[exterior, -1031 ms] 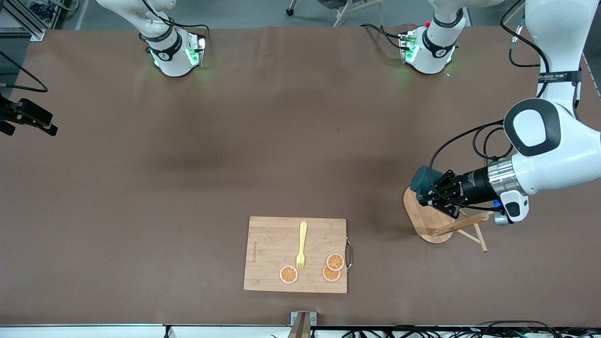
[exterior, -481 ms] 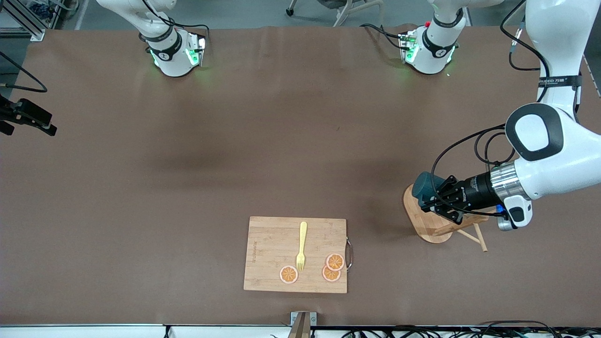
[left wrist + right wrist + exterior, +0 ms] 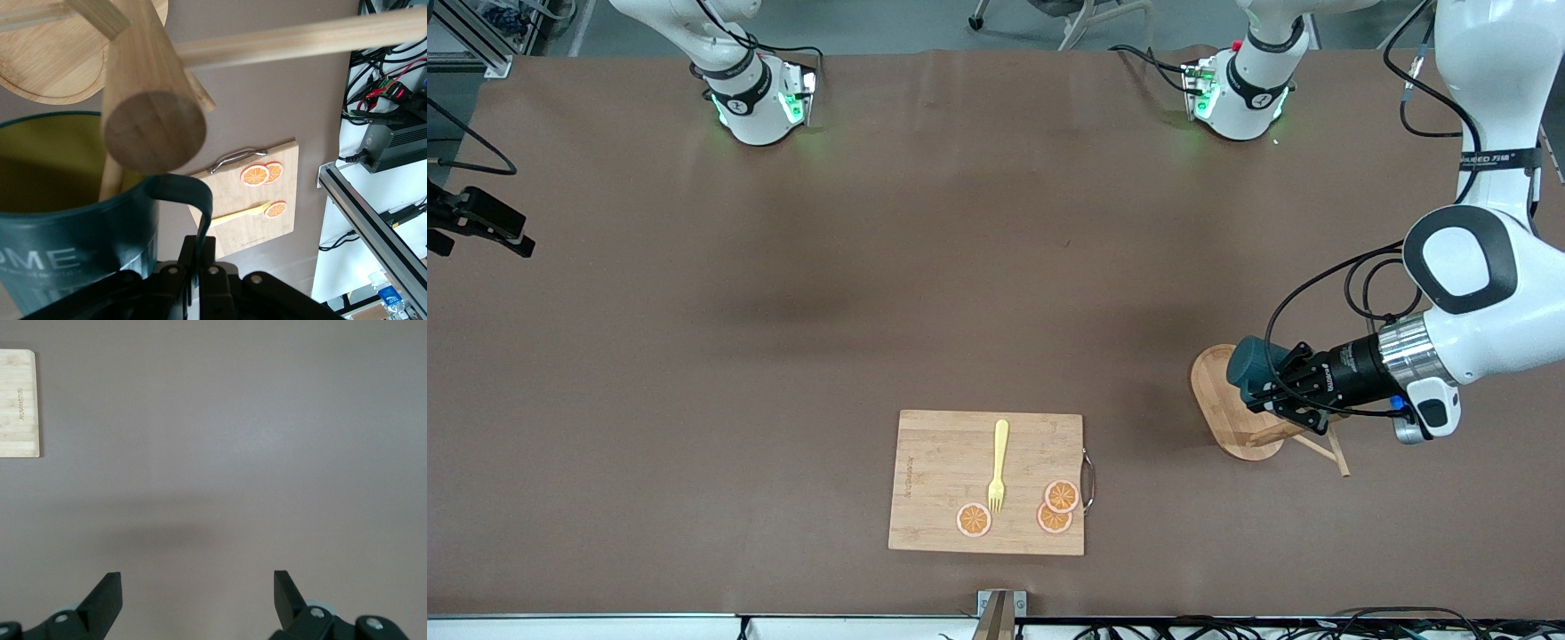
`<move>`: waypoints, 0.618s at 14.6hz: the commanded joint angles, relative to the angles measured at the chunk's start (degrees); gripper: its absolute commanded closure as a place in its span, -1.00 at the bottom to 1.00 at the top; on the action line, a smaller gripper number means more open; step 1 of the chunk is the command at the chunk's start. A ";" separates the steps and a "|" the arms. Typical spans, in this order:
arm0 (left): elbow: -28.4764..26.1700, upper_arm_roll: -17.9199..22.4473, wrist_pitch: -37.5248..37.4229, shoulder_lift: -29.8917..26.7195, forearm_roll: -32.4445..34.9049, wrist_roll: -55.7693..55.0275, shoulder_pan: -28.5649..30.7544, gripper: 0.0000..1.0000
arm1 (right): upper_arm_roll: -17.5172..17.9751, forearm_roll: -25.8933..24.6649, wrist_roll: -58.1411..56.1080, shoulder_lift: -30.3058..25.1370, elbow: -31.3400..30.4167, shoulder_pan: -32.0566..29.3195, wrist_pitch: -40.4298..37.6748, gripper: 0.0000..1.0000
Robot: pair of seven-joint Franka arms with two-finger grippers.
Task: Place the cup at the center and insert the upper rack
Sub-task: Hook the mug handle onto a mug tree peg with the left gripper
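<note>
While the left gripper [image 3: 1279,388] hangs over the bamboo mug stand [image 3: 1232,413] at the left arm's end of the table, its fingers are clenched on the handle [image 3: 190,200] of the one teal cup [image 3: 1249,363]. That cup is carried on its side in the air, above the stand's oval base. From the left wrist view, the cup's mustard-yellow inside faces the stand, the round post [image 3: 152,110] of the stand fills the foreground, and one thin peg appears to reach into the cup's mouth; a second peg [image 3: 300,40] crosses overhead. In the front view two pegs [image 3: 1329,449] jut out from under the gripper, toward the front camera and the table's end.

One rectangular bamboo cutting board [image 3: 987,483] lies on the brown table [image 3: 871,293], nearer to the front camera than the table's middle and well apart from the stand. It has one metal handle [image 3: 1088,480] on the edge toward the left arm's end. On it lie one yellow fork [image 3: 997,465] and three orange slices: one [image 3: 974,520] beside the fork's tines toward the right arm's end, and two [image 3: 1058,507] overlapping near the handle.

One right gripper [image 3: 197,597] waits, at the left edge of the front view, its two fingers spread wide and holding nothing, over bare table with a corner of the cutting board showing in the right wrist view.
</note>
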 commanded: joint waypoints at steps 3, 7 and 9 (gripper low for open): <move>1.01 -0.16 0.24 0.69 -1.21 2.16 0.88 0.94 | 0.15 -0.71 0.14 -1.11 -0.73 -0.18 -0.09 -1.00; 1.36 -0.07 1.03 1.04 -1.21 2.51 1.06 0.91 | 0.15 -0.71 0.14 -1.11 -0.64 -0.18 -0.09 -1.00; 1.37 -0.08 1.03 1.04 -1.12 2.95 1.15 0.90 | 0.15 -0.71 0.14 -1.11 -0.64 -0.27 -0.09 -1.00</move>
